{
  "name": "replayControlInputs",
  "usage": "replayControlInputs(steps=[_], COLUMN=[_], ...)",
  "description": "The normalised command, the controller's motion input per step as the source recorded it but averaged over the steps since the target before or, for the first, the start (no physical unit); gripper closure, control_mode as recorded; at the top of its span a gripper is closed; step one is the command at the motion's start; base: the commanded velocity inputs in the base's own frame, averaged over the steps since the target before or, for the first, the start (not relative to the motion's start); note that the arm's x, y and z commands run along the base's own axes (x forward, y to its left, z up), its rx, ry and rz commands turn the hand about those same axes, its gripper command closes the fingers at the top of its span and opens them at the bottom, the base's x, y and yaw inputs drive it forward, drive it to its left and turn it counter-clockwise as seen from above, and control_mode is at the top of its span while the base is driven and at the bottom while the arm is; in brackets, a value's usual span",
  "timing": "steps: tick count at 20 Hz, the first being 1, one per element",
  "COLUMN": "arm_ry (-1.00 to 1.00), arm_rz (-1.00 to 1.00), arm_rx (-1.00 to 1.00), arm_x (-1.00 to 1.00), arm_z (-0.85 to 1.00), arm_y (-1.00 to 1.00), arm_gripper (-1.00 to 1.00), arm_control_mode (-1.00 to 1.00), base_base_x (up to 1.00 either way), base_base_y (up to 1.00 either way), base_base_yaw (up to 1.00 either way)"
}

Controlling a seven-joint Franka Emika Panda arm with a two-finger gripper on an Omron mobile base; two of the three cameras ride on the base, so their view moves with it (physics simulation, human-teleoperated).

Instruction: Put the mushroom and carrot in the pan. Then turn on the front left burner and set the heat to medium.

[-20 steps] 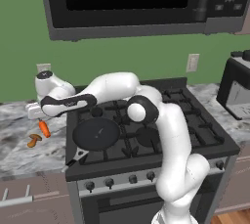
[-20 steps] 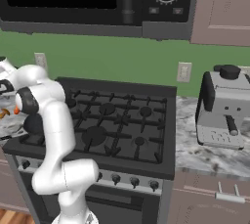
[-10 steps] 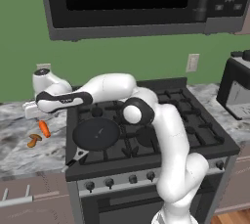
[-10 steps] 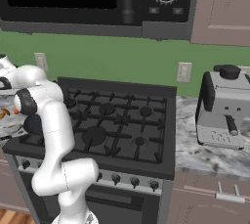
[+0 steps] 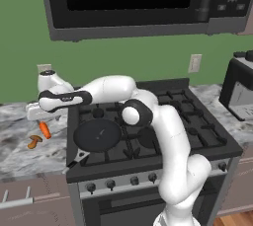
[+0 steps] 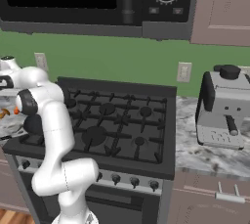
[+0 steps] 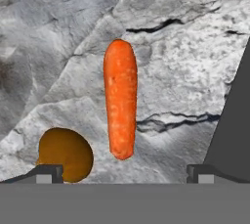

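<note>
We are looking straight down at the stubby bright orange-red carrot [image 7: 120, 100], a smooth finger-shaped piece with a rounded top and a slightly narrower lower end, lying flat on the grey marbled stone desk [image 7: 185, 47]. Just beside its lower end, apart from it, the small brownish-orange rounded mushroom [image 7: 65, 154] is sitting on the same stone, its cap partly hidden by the left fingertip in the hand view. In the left base view the carrot [image 5: 45, 130] and the mushroom [image 5: 34, 142] are lying close together on the desk [image 5: 20, 151] left of the stove, the mushroom nearer the front edge.

The round shallow dark grey-black frying pan [image 5: 97, 135] is resting on the front left burner [image 5: 121, 147] of the black gas stove, its short black-and-silver handle pointing toward the front left corner. Nothing is lying in the pan.

Our white arm is reaching left across the stove, and the tool [image 5: 43, 117] is hanging over the desk directly above the carrot. In the hand view its two dark fingertips [image 7: 49, 173] are standing wide apart, released, with the carrot between them and nothing gripped.

We are making out no readable writing: the dial markings on the black microwave [image 5: 148, 3] above the stove are too small to read.
</note>
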Motion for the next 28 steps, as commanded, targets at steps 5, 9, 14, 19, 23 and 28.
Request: replayControlInputs(steps=[5,9,14,19,23,28], arm_ry=[0.0,0.0,0.0,0.0,0.0,0.0], arm_rz=[0.0,0.0,0.0,0.0,0.0,0.0], arm_rx=[0.0,0.0,0.0,0.0,0.0,0.0], arm_x=[0.09,0.07,0.13,0.13,0.13,0.12], arm_z=[-0.32,-0.32,-0.24,-0.15,-0.16,-0.24], arm_y=[0.0,0.01,0.19,0.19,0.14,0.01], arm_gripper=[-1.0,-1.0,-1.0,-1.0,-1.0,-1.0], arm_control_mode=[-1.0,-1.0,-1.0,-1.0,-1.0,-1.0], base_base_x=[0.0,0.0,0.0,0.0,0.0,0.0], base_base_y=[0.0,0.0,0.0,0.0,0.0,0.0], base_base_yaw=[0.0,0.0,0.0,0.0,0.0,0.0])
